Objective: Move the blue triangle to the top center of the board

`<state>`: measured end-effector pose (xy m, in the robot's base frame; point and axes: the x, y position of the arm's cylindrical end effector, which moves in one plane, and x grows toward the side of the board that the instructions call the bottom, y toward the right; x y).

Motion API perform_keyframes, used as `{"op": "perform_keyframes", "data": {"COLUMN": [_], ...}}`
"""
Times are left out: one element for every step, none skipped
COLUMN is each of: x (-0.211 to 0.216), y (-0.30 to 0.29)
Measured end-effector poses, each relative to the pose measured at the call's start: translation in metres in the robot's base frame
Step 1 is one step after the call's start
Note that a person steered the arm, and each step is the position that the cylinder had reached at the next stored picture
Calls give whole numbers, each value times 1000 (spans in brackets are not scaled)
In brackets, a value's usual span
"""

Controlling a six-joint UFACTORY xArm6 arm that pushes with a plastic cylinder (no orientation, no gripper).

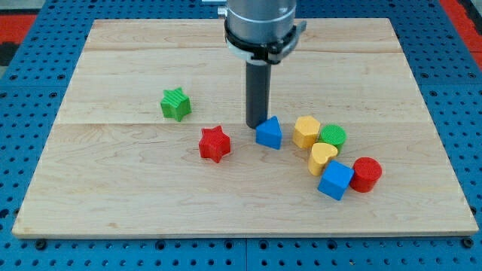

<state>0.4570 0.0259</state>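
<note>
The blue triangle (269, 133) lies a little right of the board's middle. My tip (256, 125) stands on the board just to its upper left, touching or nearly touching it. The rod rises straight up to the arm's grey wrist at the view's top centre. The wooden board (113, 196) fills most of the view.
A red star (215, 143) lies left of the triangle and a green star (175, 103) farther up-left. To the right sit a yellow block (306, 131), a green cylinder (332, 137), a yellow heart (323, 157), a blue cube (336, 180) and a red cylinder (367, 174).
</note>
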Motion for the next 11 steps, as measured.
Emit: {"op": "perform_keyframes", "data": {"x": [29, 64, 70, 55, 49, 42, 9, -42, -82, -111, -145], "y": [-18, -44, -19, 28, 50, 23, 9, 17, 65, 58, 72]}}
